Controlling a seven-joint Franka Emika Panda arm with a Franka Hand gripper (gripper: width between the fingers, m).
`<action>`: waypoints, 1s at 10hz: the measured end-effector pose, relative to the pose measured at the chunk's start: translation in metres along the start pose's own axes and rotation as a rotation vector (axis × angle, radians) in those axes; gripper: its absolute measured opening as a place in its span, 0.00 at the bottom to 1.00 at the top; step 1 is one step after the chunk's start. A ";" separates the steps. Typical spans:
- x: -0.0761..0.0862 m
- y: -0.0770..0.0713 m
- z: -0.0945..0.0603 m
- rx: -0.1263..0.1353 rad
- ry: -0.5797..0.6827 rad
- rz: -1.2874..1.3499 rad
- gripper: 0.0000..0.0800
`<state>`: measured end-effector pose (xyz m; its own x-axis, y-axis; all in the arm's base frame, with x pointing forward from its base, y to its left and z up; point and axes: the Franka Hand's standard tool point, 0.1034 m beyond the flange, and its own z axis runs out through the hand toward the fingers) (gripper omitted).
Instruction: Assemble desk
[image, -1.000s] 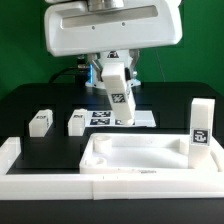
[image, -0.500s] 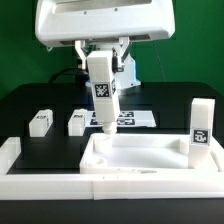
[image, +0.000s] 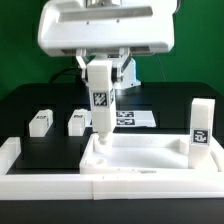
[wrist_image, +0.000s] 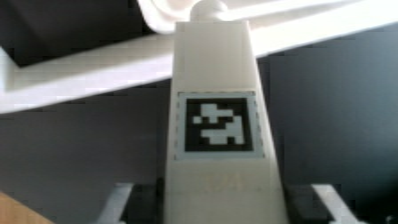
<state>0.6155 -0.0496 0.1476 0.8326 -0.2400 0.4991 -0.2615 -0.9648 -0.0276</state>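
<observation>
My gripper is shut on a white leg block and holds it upright. The block's lower end sits at the far corner of the desk panel on the exterior view's left. I cannot tell whether it is seated in the socket. In the wrist view the leg block with its square tag runs away from my gripper toward the panel's rim. Another leg block stands upright at the panel's corner on the exterior view's right. Two leg blocks lie on the black table.
The marker board lies flat behind the panel. Long white bars edge the black table along the front and the exterior view's left. A green wall stands behind the arm.
The held leg block has gone from tilted to upright. It moved toward the exterior view's left, so its lower end now meets the panel's far corner.
</observation>
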 end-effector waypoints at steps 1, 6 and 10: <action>-0.003 0.003 0.004 -0.008 0.006 -0.003 0.36; -0.012 0.004 0.017 -0.023 0.019 -0.016 0.36; -0.014 0.008 0.022 -0.031 0.024 -0.018 0.36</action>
<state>0.6120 -0.0564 0.1214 0.8256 -0.2196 0.5198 -0.2620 -0.9650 0.0084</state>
